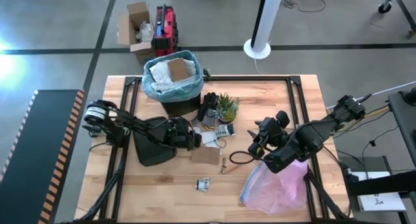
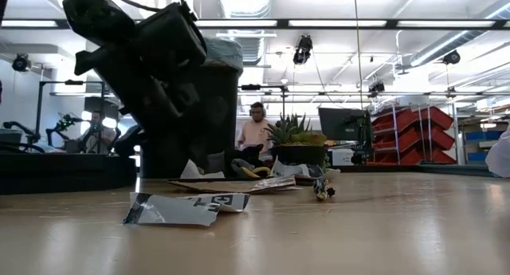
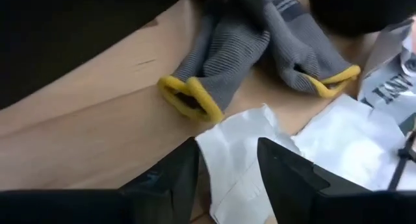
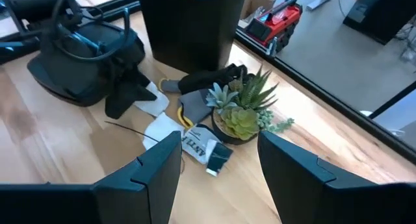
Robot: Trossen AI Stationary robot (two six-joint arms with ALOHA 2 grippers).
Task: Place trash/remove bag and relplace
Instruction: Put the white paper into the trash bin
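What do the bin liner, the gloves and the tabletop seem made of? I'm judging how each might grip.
Bin liner: thin, see-through blue-teal plastic, crinkled over the rim. Gloves: grey ribbed knit fabric with yellow cuff edging, probably soft and matte. Tabletop: pale wood planks, smooth, with a slight sheen in the low view.

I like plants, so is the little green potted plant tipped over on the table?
No, the small green potted plant stands upright on the wooden table, leaves pointing up, beside the grey gloves.
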